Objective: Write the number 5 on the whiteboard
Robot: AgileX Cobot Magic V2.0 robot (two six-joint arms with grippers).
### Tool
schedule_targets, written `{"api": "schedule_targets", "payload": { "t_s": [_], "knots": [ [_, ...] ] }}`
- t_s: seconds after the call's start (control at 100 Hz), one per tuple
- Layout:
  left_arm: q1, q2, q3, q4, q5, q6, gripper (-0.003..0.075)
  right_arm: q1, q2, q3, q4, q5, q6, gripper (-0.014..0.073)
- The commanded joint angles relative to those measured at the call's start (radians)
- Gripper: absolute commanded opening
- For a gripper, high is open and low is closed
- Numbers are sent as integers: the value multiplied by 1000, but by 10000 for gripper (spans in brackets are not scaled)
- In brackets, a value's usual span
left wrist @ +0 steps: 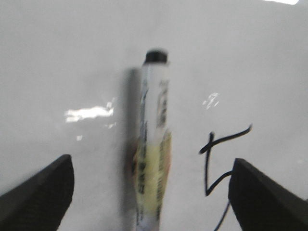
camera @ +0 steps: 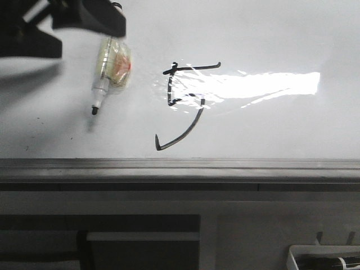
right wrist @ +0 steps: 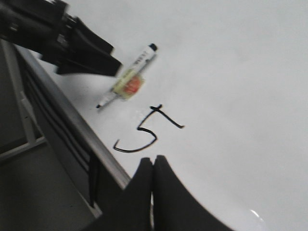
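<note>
The number 5 is drawn in thin black strokes on the glossy whiteboard. A white marker with a yellow-orange label lies on the board to the left of the 5, its black tip toward the near edge. My left gripper hangs over the marker's rear end. In the left wrist view my left gripper is open wide, and the marker lies between the fingers, touching neither. The 5 shows beside it. My right gripper is shut and empty, away from the 5.
A grey metal edge strip runs along the board's near side. Bright glare crosses the board right of the 5. A white tray holding a dark pen sits below at the front right.
</note>
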Motion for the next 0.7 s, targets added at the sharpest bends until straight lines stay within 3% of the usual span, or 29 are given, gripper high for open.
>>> {"api": "schedule_targets", "payload": {
  "t_s": [0.0, 0.08, 0.15, 0.28, 0.69],
  "knots": [
    [-1, -163, -28, 125, 6, 1, 543, -6, -84, 41, -148, -60, 118, -60],
    [1, -307, -23, 263, 114, 1, 438, -6, -181, 124, -252, -60, 187, -60],
    [5, -415, -3, 346, 193, 1, 299, -6, -273, 205, -326, -55, 194, -60],
    [5, -562, 64, 426, 260, 1, -19, -6, -417, 321, -349, -46, 204, -60],
    [5, -651, 157, 431, 256, 3, -20, -6, -524, 373, -354, -9, 204, -61]
  ]
}}
